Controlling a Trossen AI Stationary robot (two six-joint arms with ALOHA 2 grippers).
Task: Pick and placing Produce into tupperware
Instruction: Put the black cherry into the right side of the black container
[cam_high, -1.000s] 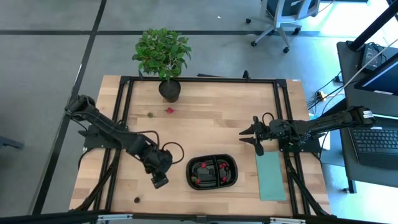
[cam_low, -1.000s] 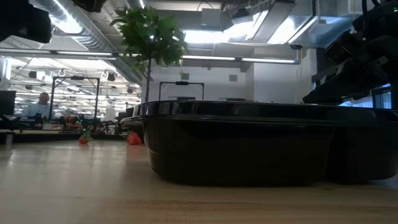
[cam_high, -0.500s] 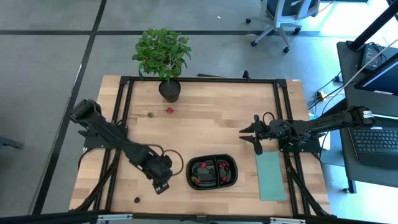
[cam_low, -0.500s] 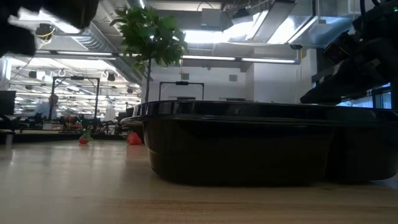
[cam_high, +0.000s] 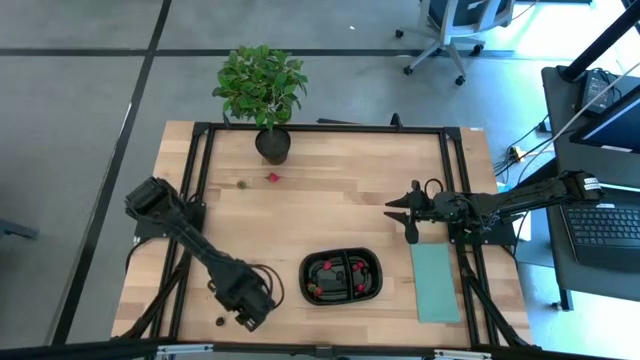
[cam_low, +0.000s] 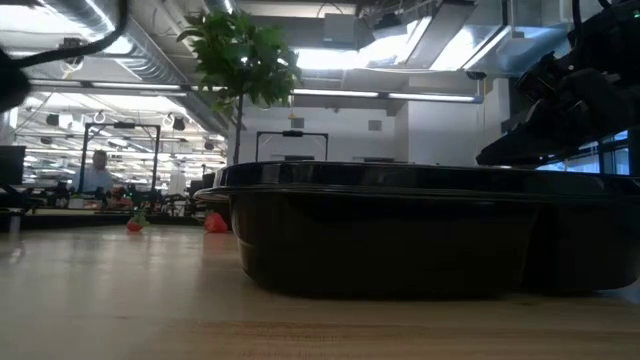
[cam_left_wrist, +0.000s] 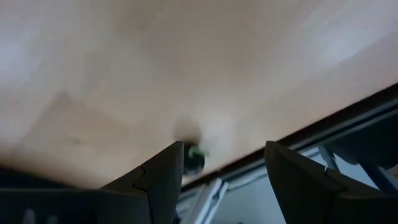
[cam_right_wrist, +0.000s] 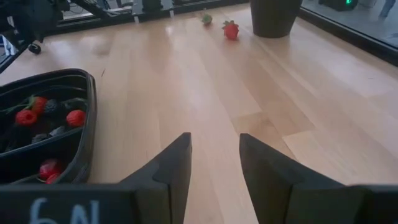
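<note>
The black two-compartment tupperware (cam_high: 342, 277) sits near the table's near edge and holds several red and dark berries (cam_right_wrist: 38, 112). It takes up the middle and right of the low view (cam_low: 420, 230). A red berry (cam_high: 272, 177) and a greenish one (cam_high: 241, 184) lie near the plant pot. One dark berry (cam_high: 219, 321) lies at the near edge, left of the tupperware. My left gripper (cam_high: 247, 317) hovers open just right of it. In the left wrist view the berry (cam_left_wrist: 194, 159) shows beyond the open fingers (cam_left_wrist: 224, 149). My right gripper (cam_high: 405, 215) waits open right of centre (cam_right_wrist: 214, 140).
A leafy potted plant (cam_high: 270, 140) stands at the far edge. A flat pale teal rectangle (cam_high: 436, 282) lies right of the tupperware. The table's black frame rails (cam_high: 195, 190) run along its sides. Bare wood lies between the plant and the tupperware.
My left gripper has swung from beside the tupperware's left end toward the table's near edge and a little left, ending close to the lone dark berry. The berries and the tupperware have stayed put.
</note>
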